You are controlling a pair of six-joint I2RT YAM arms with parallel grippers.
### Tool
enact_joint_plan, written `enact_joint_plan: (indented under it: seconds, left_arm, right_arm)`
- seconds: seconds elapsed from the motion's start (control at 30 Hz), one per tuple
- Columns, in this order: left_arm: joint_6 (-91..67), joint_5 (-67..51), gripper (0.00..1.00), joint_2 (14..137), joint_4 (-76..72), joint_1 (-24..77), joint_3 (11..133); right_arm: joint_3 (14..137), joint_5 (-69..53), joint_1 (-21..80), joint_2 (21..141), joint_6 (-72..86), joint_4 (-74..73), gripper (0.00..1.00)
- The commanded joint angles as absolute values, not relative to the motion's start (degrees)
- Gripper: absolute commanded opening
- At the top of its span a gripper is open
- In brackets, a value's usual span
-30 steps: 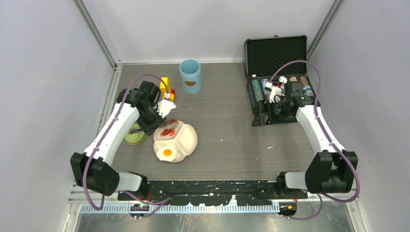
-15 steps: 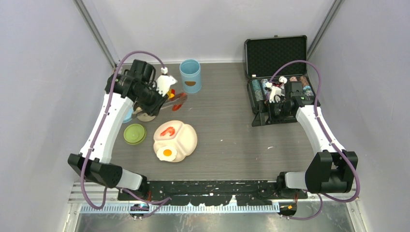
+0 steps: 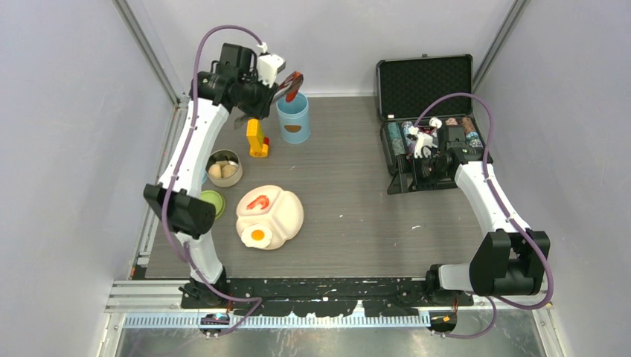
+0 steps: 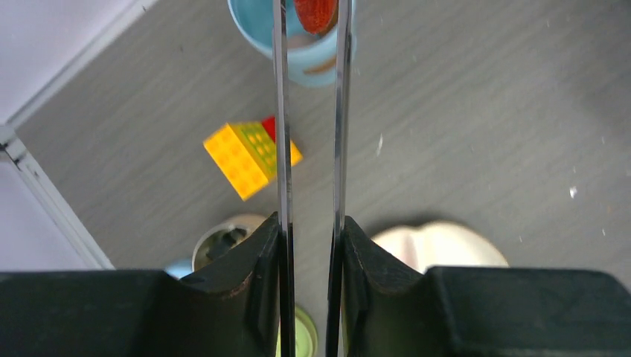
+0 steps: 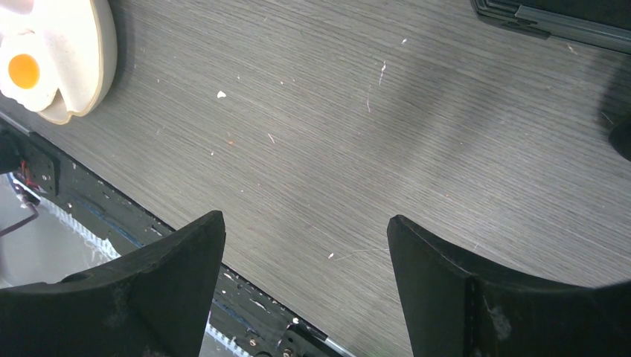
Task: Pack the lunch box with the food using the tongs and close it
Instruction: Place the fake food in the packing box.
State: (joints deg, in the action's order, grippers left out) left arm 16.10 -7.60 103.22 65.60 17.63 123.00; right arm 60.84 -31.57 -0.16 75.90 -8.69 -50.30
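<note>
My left gripper (image 3: pixel 274 83) (image 4: pixel 311 230) is shut on the silver tongs (image 4: pixel 282 149). The tongs' tips pinch a red sausage (image 3: pixel 294 84) (image 4: pixel 316 13) just above the open mouth of the light-blue canister (image 3: pixel 292 117) (image 4: pixel 320 63). A small steel bowl (image 3: pixel 223 169) (image 4: pixel 223 242) holding food stands left of the cream plate (image 3: pixel 286 216). On that plate lie a red-and-white shrimp (image 3: pixel 258 201) and a fried egg (image 3: pixel 257 236). The green lid (image 3: pixel 214 202) lies beside the plate. At the right, my right gripper (image 3: pixel 411 175) (image 5: pixel 305 230) hangs open over bare table.
A yellow and red block (image 3: pixel 257 137) (image 4: pixel 249 156) stands between the canister and the steel bowl. An open black foam-lined case (image 3: pixel 428 89) sits at the back right, just behind the right arm. Grey walls close in the table on three sides.
The left arm rose from the plate with a red sausage in the tongs and swung back over the canister. The right arm has not moved.
</note>
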Motion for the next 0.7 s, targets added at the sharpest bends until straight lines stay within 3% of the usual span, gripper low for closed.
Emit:
enact_joint_plan:
  seconds: [0.0,0.33,0.67]
  left_arm:
    - [12.3,-8.5,0.05,109.7,58.4,17.6,131.9]
    - [11.9,-6.9,0.07,118.9,56.4,16.9,134.2]
    - [10.7,-7.9,0.13,115.3,54.4,15.6,126.1]
  right_arm:
    - [60.8,-31.6,0.0,75.5,-8.9,-48.6,0.85]
    - [60.5,-31.9,0.0,76.8,-9.6,-48.4,0.85]
    - [60.6,-32.0,0.0,77.9,-9.7,-48.1,0.85]
